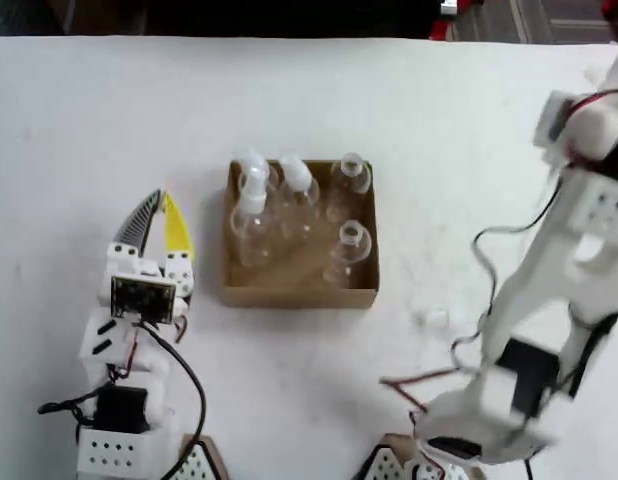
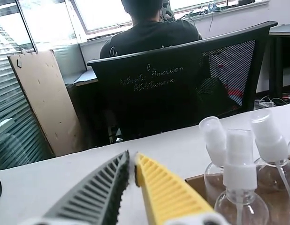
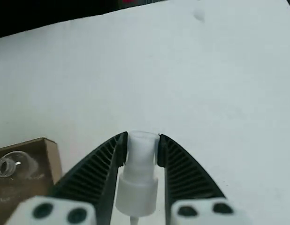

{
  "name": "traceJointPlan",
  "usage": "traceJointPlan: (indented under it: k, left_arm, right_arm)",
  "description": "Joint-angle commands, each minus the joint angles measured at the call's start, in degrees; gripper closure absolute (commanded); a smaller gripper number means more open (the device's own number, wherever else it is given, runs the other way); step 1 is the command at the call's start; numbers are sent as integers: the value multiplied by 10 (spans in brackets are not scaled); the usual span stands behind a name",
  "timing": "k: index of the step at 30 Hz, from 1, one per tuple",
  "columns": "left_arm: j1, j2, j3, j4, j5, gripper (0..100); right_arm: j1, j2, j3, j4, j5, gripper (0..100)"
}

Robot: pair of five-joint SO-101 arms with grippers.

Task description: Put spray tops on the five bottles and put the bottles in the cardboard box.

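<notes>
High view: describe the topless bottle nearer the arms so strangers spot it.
Start at the cardboard box mid-table. Along its right side stand two bottles without spray tops. Pick the nearer bottle, by the front wall, not the farther bottle.

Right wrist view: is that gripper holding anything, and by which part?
Yes: a white spray top, pinched by its narrow head between the tips of the right gripper's fingers. Its wider collar sits farther back between them.

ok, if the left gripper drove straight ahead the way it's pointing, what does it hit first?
Probably nothing. The left gripper points over bare table toward the far edge, and the cardboard box sits off to the side of that line. Clearance from the box is hard to judge.
</notes>
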Motion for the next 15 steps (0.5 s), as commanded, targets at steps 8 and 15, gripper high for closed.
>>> traceJointPlan:
  k: [8,15]
  left_arm:
    - [5,-11,-3,-3,-5,980]
    - [5,-11,-3,-3,-38,980]
  right_arm:
    - [-110,-258,104,-28,-2,967]
    - [-199,-295,195,-143,-2,971]
